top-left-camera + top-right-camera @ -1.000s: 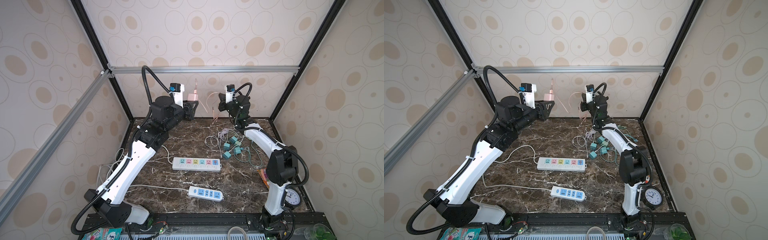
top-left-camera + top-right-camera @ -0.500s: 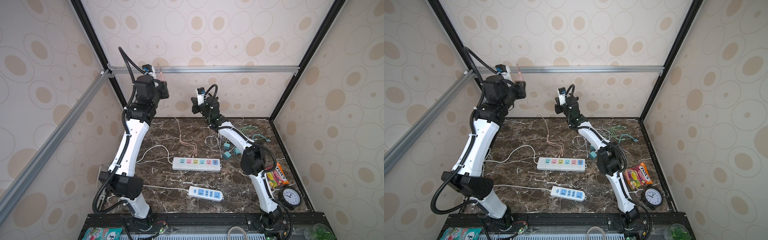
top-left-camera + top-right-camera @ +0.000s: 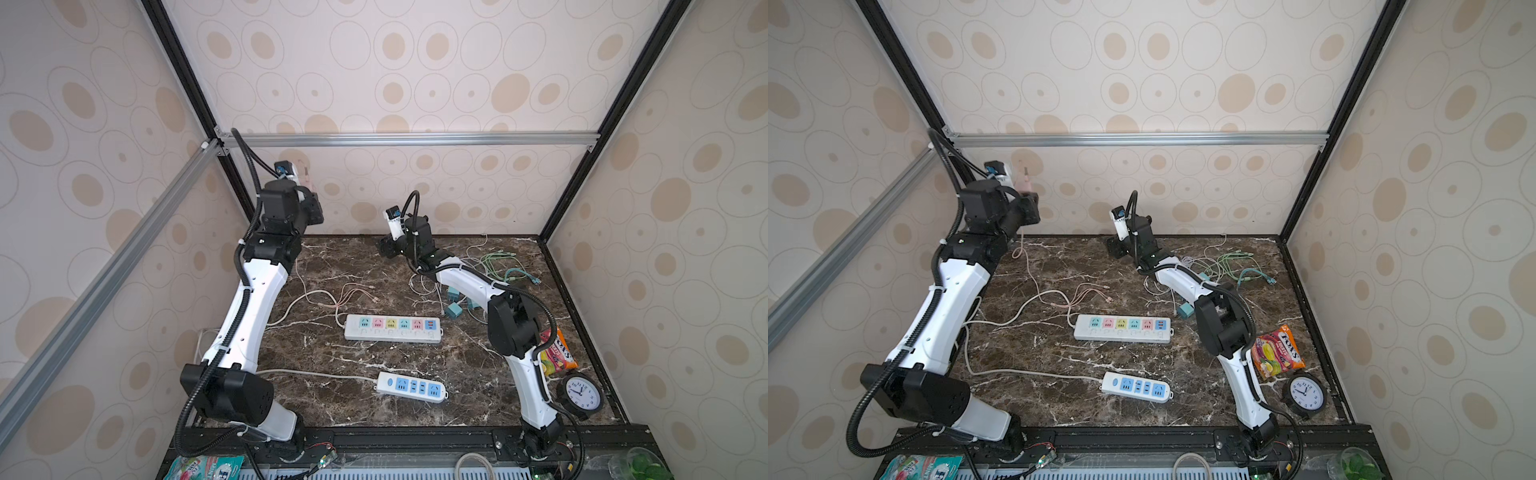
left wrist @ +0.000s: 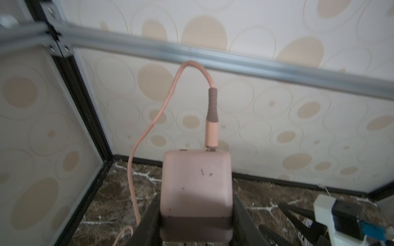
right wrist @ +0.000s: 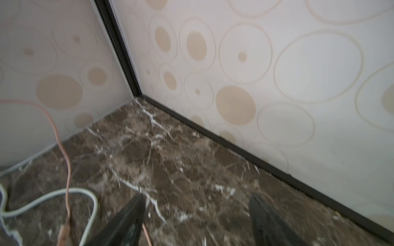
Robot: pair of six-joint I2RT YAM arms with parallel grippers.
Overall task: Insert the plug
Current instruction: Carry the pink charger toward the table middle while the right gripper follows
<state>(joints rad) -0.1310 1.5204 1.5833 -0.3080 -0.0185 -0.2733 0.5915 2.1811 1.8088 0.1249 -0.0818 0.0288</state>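
Veined marble tabletop (image 3: 374,365); left gripper (image 4: 195,213) clamps rounded pink plug (image 4: 196,181); right gripper (image 5: 197,198) apart.

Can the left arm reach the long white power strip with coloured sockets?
Probably yes. The long white power strip with coloured sockets lies uncovered mid-table, the right fingers are away by the back wall, and only loose cables lie between it and the left fingers gripping the pink cube charger.

plug (image 4: 196,185): pink cube, clamped upright in the left claw (image 4: 195,221), cable (image 4: 147,132) looping from its top
power strip (image 3: 392,328): white, pastel sockets, flat, far below that claw
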